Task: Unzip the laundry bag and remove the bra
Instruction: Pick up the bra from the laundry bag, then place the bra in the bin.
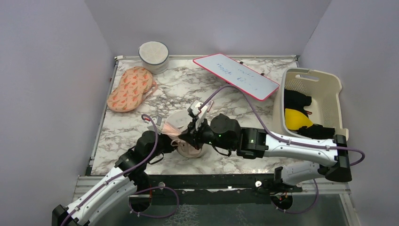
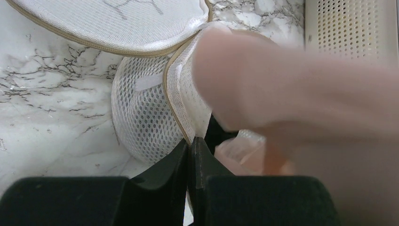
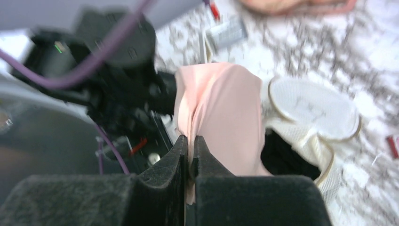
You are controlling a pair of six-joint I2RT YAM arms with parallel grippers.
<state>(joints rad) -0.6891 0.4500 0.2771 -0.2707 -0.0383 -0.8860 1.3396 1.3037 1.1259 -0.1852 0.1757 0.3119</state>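
The left claw (image 2: pixel 190 149) is pinched tight on the open edge of the round cream mesh laundry bag (image 2: pixel 141 110). The right claw (image 3: pixel 189 149) is pinched on the soft pale pink fabric bra (image 3: pixel 219 106), which is partly out of the bag just ahead of it. It is best to pull slowly while the left claw pins the bag to the marble counter (image 1: pixel 188 84). I count one bag, one bra and two claws.

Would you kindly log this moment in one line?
laundry bag: unzipped | left gripper: pinching its edge | right gripper: pinching bra | bra: partly out
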